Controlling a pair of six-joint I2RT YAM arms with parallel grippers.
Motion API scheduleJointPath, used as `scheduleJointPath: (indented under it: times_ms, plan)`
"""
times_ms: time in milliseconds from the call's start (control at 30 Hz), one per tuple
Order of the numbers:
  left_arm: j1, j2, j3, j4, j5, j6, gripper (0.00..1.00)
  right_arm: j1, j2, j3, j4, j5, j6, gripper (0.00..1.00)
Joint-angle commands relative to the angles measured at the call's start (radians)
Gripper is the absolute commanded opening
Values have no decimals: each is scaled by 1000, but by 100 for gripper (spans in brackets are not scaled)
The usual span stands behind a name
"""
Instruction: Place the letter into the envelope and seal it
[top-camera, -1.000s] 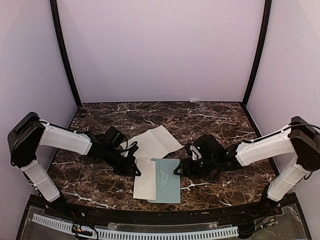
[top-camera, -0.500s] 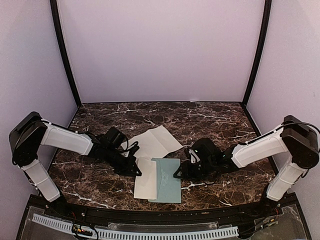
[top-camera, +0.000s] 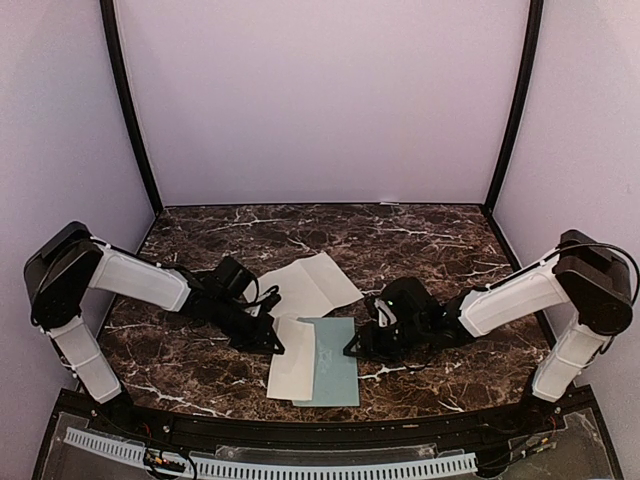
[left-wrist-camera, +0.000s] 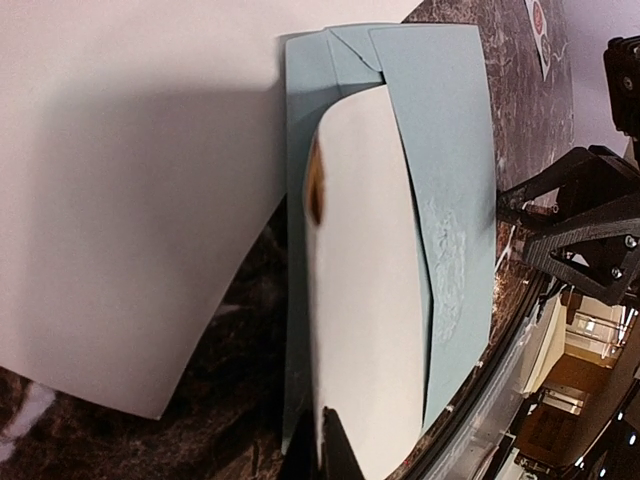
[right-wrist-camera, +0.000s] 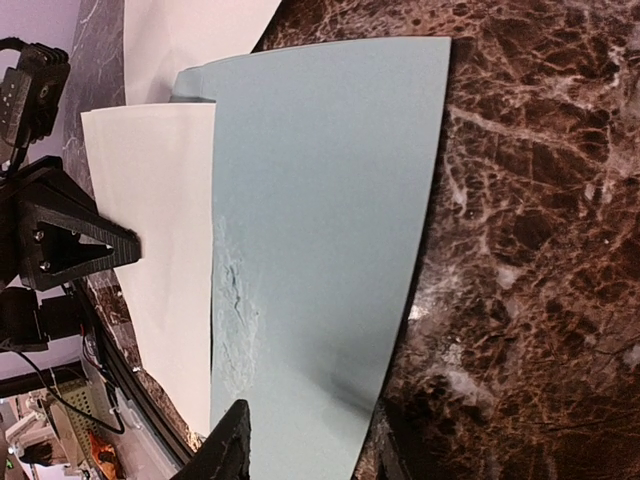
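Observation:
The pale teal envelope (top-camera: 338, 360) lies flat near the front edge, also in the left wrist view (left-wrist-camera: 440, 150) and right wrist view (right-wrist-camera: 320, 200). A white letter (top-camera: 290, 372) sticks out of its left side and bows upward (left-wrist-camera: 365, 280). My left gripper (top-camera: 272, 345) is shut on the letter's left edge (left-wrist-camera: 325, 445). My right gripper (top-camera: 352, 348) is at the envelope's right edge, jaws apart, with the edge between them (right-wrist-camera: 305, 455).
A larger white sheet (top-camera: 312, 283) lies behind the envelope, its corner under it (left-wrist-camera: 130, 200). A small strip of round stickers (left-wrist-camera: 540, 30) lies on the marble near the right gripper. The table's black front rim (top-camera: 320, 430) is just beyond the envelope.
My right gripper has slid a little left and nearer, onto the envelope's right edge. My left gripper stayed nearly still with the letter. The envelope has barely shifted.

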Motion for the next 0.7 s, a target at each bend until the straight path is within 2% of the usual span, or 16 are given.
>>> scheduleJointPath:
  times_ms: [0, 667]
  plan:
    - [3, 22, 1, 7, 12, 7, 0, 12, 29, 7, -16, -5, 6, 38]
    - [3, 21, -31, 125, 64, -65, 0, 14, 38, 7, 14, -29, 7, 35]
